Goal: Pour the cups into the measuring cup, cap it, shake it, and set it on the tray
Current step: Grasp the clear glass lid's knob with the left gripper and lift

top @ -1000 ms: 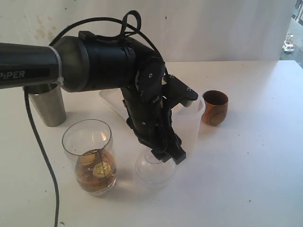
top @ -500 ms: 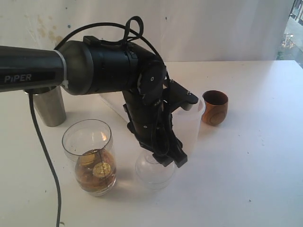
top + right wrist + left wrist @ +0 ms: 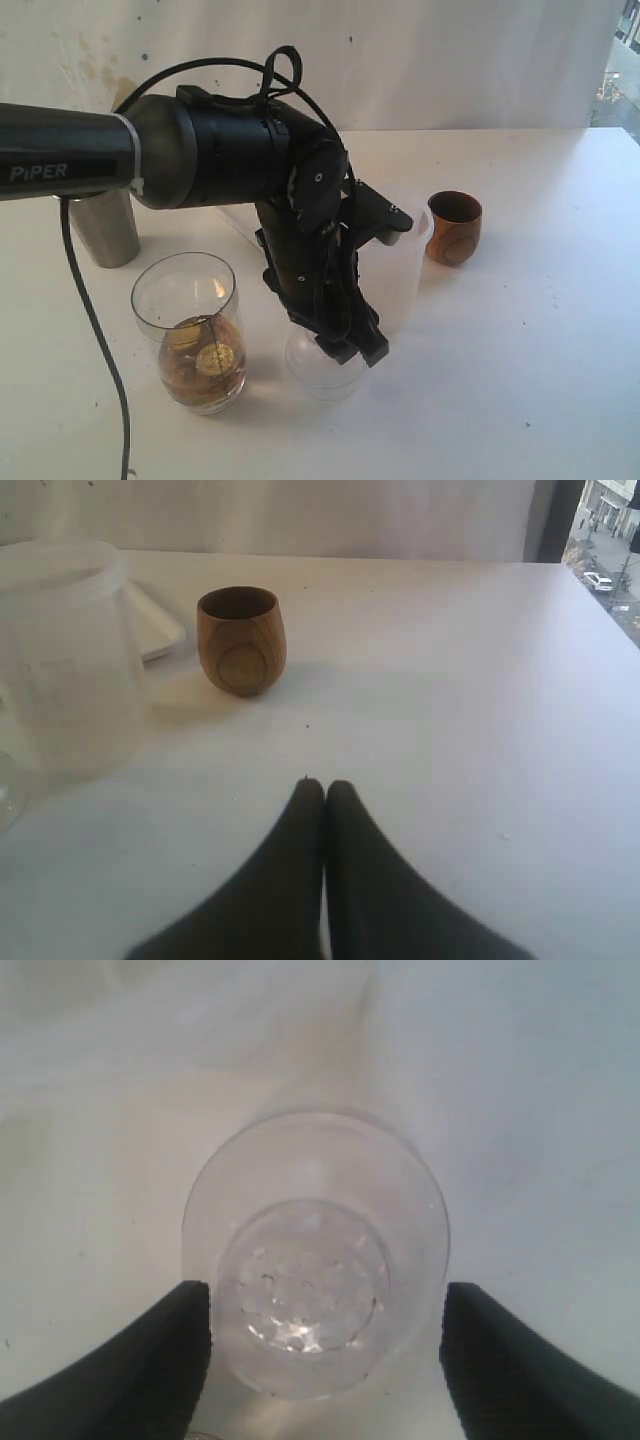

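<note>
Cap pickup: left gripper [image 3: 325, 1295] straddles the clear dome-shaped plastic cap [image 3: 322, 375], jaws apart.
Nearest us, the clear cylindrical measuring cup [image 3: 200, 345] stands uncapped on the table just beside the cap, with amber liquid inside. We judge capping is next: centre the dome between the fingers [image 3: 150, 1370], close gently on its wide rim (thin plastic can squirt out), lift straight and seat it level. We can't tell if the pads touch it. Behind: frosted plastic tub [image 3: 405, 265], flat white tray [image 3: 160, 630], brown wooden cup [image 3: 455, 228], tapered steel tumbler [image 3: 100, 230]. Right gripper [image 3: 322, 805] is clenched and empty.
</note>
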Action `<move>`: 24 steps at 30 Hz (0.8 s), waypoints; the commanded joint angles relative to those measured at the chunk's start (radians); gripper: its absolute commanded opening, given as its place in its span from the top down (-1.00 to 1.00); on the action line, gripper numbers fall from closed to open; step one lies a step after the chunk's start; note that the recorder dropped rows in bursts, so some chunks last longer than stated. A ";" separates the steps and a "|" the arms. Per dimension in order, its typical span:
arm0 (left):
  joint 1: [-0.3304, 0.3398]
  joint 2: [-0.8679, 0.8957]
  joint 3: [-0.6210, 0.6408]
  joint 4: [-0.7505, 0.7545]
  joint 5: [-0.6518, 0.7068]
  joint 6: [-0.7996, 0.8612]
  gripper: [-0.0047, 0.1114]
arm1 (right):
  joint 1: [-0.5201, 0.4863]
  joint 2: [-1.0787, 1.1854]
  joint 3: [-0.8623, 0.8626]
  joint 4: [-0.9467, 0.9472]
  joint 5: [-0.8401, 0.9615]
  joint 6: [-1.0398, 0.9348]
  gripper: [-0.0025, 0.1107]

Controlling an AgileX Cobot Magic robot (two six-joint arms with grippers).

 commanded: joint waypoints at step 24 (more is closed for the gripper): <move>-0.007 -0.001 0.024 -0.010 -0.008 -0.006 0.74 | 0.004 -0.006 0.006 -0.002 -0.007 -0.005 0.96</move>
